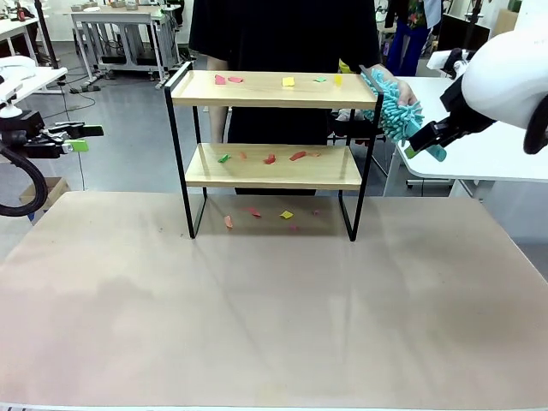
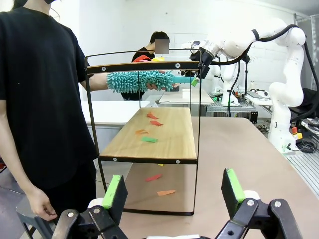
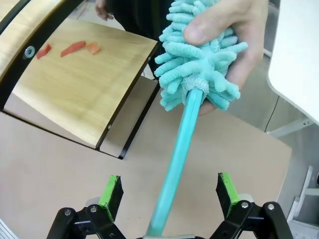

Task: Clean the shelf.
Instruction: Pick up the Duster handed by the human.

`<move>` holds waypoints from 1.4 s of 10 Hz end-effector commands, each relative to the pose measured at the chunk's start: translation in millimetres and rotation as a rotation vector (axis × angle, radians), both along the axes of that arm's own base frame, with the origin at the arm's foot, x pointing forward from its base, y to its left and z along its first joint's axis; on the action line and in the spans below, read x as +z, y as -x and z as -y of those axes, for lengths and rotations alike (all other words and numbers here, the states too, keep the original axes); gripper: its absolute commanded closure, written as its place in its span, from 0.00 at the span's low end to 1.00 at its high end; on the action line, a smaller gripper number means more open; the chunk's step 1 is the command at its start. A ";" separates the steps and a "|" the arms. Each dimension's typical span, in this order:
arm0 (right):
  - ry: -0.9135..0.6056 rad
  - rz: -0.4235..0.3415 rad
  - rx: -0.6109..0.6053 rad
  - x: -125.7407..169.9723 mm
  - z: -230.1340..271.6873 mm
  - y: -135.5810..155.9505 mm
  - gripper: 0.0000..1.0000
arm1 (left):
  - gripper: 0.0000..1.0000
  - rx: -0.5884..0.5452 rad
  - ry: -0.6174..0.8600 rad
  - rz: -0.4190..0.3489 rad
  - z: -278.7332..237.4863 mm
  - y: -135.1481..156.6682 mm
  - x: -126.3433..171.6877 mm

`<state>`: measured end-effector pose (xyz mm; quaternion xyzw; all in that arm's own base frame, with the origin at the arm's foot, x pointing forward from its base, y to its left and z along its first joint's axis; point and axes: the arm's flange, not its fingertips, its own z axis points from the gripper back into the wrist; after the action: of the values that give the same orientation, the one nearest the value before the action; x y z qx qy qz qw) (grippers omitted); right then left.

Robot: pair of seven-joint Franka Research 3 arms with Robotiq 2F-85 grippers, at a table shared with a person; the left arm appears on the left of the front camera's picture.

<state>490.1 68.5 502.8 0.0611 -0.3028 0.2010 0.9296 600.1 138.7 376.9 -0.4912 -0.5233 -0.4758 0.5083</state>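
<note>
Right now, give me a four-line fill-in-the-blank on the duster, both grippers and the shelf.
1. The person's hand holds the teal duster by its fluffy ___.
2. Its handle runs between the right gripper's fingers, which are ___.
3. The left gripper holds ___.
4. The shelf has ___ wooden boards.
Missing words: head; open; nothing; two.

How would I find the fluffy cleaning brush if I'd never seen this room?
Find the shelf at the back edge of the table. Just past the right end of its top board, a person's hand holds the duster. It's the only fluffy turquoise thing; the scraps nearby are small and flat.
</note>
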 end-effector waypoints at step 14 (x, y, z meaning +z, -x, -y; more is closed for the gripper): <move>0.031 -0.043 -0.129 26.7 -7.4 12.7 1.00 | 0.00 0.001 -0.010 0.015 -0.7 1.3 2.0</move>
<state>479.3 72.7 522.9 0.0443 -0.2884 0.1587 0.9432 600.1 138.7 376.9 -0.4913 -0.5233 -0.4758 0.5083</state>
